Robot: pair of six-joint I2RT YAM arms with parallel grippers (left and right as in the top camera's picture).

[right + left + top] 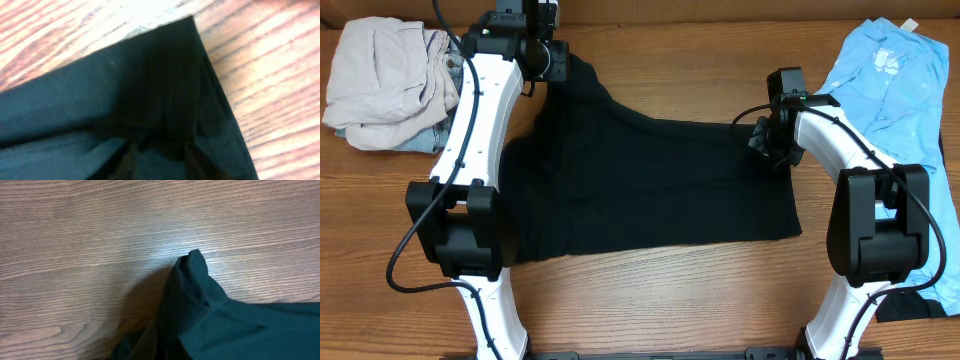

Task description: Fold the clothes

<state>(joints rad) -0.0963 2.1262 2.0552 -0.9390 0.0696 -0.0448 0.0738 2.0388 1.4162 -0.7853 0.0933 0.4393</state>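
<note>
A black T-shirt point(650, 185) lies spread across the middle of the wooden table point(660, 300). At its far left corner, my left gripper point(548, 62) is shut on a pinch of the cloth. In the left wrist view that corner point(192, 275) rises to a peak over the wood, and the gripper point(167, 352) is almost lost in dark fabric. My right gripper point(760, 140) is at the shirt's far right corner. In the right wrist view its fingers point(131, 160) stand close together round bunched black cloth point(165, 100). A light blue shirt point(890, 80) lies far right.
A crumpled pile of beige and denim garments point(385, 80) sits at the far left corner. The light blue shirt runs down the right edge behind my right arm point(875, 220), with some dark fabric point(912, 305) at its lower end.
</note>
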